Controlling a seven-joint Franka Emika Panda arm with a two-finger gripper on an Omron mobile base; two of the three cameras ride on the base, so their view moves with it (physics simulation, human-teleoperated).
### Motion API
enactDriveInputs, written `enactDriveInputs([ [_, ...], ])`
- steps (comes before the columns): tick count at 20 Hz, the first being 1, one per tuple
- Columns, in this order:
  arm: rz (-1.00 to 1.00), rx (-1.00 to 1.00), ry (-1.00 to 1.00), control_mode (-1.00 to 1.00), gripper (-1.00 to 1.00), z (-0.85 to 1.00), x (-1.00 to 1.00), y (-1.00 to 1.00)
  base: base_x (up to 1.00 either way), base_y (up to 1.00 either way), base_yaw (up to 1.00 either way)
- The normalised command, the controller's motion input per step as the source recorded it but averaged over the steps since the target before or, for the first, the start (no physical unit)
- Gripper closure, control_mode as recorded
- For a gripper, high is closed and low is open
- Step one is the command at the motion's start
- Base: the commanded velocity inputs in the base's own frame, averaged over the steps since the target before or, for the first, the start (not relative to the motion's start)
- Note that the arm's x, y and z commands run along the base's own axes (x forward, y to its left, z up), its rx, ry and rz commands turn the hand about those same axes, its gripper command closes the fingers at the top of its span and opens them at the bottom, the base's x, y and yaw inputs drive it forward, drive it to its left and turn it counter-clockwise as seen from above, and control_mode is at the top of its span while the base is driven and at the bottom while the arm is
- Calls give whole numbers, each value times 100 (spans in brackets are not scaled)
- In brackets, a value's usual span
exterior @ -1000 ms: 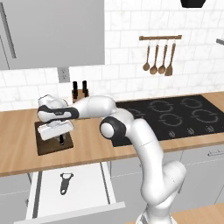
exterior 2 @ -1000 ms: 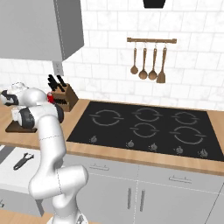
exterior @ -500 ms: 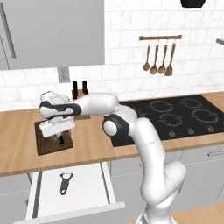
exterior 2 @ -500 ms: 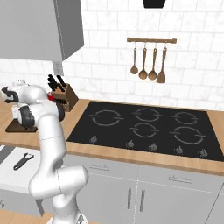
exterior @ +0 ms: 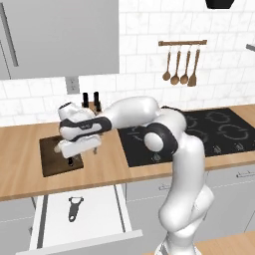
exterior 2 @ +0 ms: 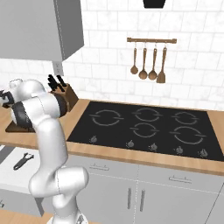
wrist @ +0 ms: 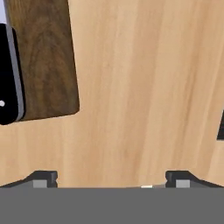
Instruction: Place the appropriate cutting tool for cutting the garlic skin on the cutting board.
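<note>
The dark brown cutting board (exterior: pixel 52 160) lies on the wooden counter at the left. On it rests the knife (exterior: pixel 70 162), black handle showing; in the hand view its handle (wrist: pixel 8 74) sits at the left edge on the board (wrist: pixel 43 57). A small pale lump, likely the garlic (exterior: pixel 59 147), peeks out at the hand's left side, mostly hidden. My gripper (exterior: pixel 82 151) hovers just off the board's right edge, open, its fingertips (wrist: pixel 43 177) wide apart over bare counter and holding nothing.
The wooden knife block (exterior: pixel 90 102) stands against the wall behind the board. Below the counter a drawer (exterior: pixel 99 209) is pulled open with the dark peeler (exterior: pixel 73 206) inside. The black cooktop (exterior: pixel 209 132) lies to the right, with utensils (exterior: pixel 182 67) hanging on the wall.
The hand has drifted slightly right and up, away from the board's middle. The knife stays lying on the board.
</note>
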Motion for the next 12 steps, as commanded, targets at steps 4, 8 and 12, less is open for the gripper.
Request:
enactDriveInputs([
  [4,0,8,-8,-100,-100,36,-97,-93,0,0,0],
  [8,0,9,-7,-100,-100,50,-100,-98,0,0,0],
  [12,0,8,-7,-100,-100,60,-100,-99,0,0,0],
])
